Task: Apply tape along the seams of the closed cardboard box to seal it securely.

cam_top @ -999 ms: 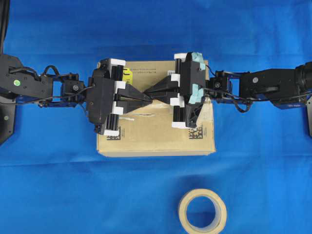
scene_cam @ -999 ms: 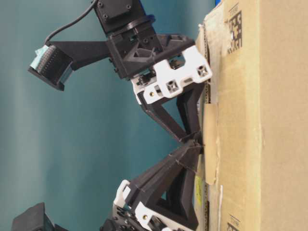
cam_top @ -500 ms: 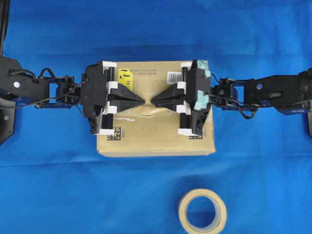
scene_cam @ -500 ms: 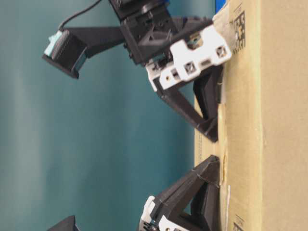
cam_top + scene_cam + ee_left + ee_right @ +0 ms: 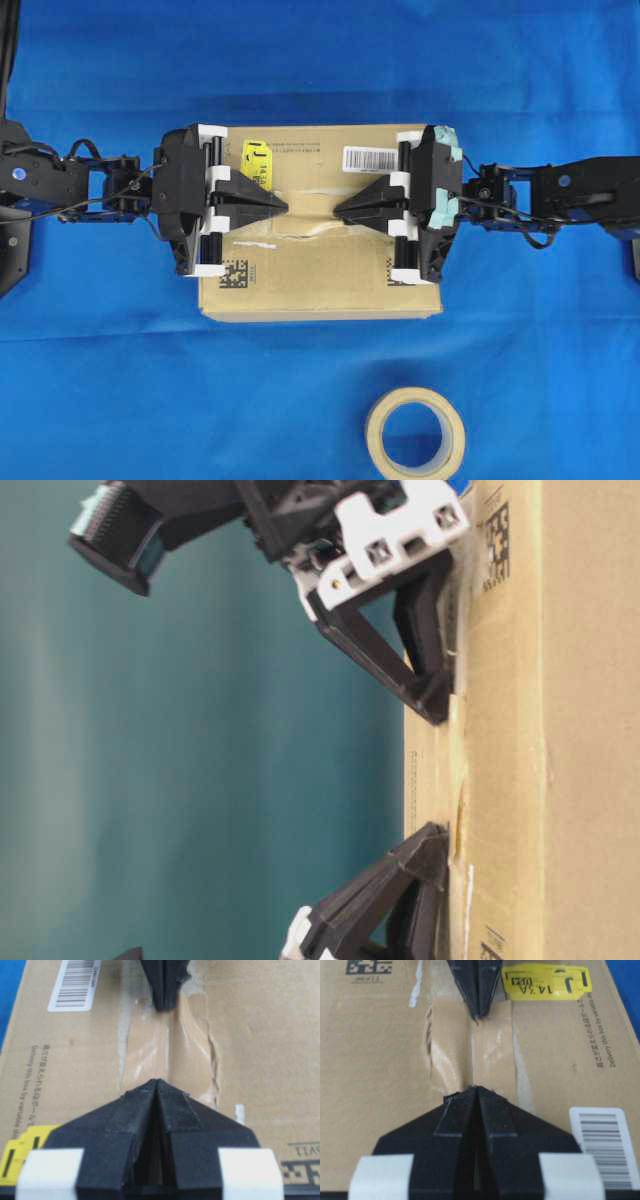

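From above, a cream tape roll (image 5: 415,434) lay nearest on the blue worktop (image 5: 100,380). Beyond it sat the cardboard box (image 5: 320,290). My left hand (image 5: 283,207) and right hand (image 5: 338,211) were both pinched fully closed, empty, tips pressed at either end of the tape (image 5: 310,208), which lay flat over the seams (image 5: 167,1040) mid-box.

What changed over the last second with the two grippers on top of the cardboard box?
Both shut grippers slid apart along the seam: the left gripper toward the box's left end, the right gripper toward its right end, from tips almost touching mid-box. The tan tape piece between them now lies uncovered over the seam. Nothing was grasped or released. The cardboard box and the tape roll stayed put.
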{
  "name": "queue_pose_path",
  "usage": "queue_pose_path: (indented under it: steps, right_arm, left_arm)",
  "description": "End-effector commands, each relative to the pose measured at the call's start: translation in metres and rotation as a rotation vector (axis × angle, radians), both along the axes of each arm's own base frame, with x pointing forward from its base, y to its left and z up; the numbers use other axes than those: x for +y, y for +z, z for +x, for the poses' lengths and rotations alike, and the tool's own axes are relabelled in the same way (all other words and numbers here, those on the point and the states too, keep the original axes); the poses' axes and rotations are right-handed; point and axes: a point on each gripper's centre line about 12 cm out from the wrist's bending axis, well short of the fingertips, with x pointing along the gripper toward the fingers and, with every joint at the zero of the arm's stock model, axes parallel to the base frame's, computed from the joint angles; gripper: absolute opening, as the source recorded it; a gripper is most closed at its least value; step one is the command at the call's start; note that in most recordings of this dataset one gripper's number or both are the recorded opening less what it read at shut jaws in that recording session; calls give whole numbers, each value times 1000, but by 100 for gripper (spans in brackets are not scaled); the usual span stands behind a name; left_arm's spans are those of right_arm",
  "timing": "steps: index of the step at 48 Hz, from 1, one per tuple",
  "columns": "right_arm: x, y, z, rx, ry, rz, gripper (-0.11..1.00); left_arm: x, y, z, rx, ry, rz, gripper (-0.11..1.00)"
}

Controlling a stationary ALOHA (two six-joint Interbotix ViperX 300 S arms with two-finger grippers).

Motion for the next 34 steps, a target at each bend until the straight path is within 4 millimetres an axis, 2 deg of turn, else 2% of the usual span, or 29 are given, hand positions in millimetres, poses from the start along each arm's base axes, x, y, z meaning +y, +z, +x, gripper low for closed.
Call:
queue_pose_path:
  steps: [1, 6, 11, 23, 34]
  right_arm:
    - [3, 26, -1, -73, 13, -8, 0]
    - [3, 38, -1, -115, 14, -13, 0]
    - [3, 41, 4, -143, 11, -16, 0]
    - [-1, 33, 28, -133, 2, -17, 0]
    - [-2, 19, 47, -106, -1, -17, 0]
  left_arm:
    - [-6, 25, 5, -76, -25, 18, -1]
    - [-10, 40, 8, -120, -47, 44, 0]
    - [-13, 44, 16, -134, -59, 48, 0]
    - [-20, 32, 36, -102, -83, 55, -1]
    - [-24, 15, 37, -60, -93, 50, -1]
